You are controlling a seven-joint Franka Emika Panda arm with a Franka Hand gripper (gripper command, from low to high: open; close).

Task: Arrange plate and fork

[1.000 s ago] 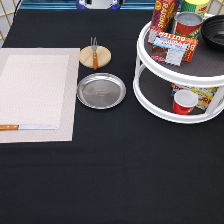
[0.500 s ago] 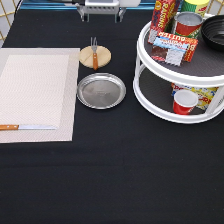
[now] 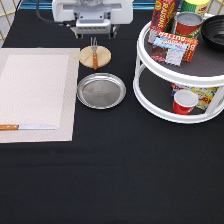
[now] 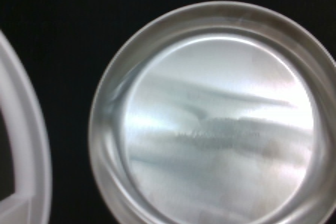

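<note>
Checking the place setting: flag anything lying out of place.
The wooden-handled fork lies on the round tan wooden coaster, and the round silver metal plate sits on black cloth beside the beige placemat, not on it.

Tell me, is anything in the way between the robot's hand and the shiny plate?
Nothing visible blocks it. The gripper hangs at the exterior view's top, above the fork on its wooden coaster. The plate lies just below them, bare and uncovered.
</note>
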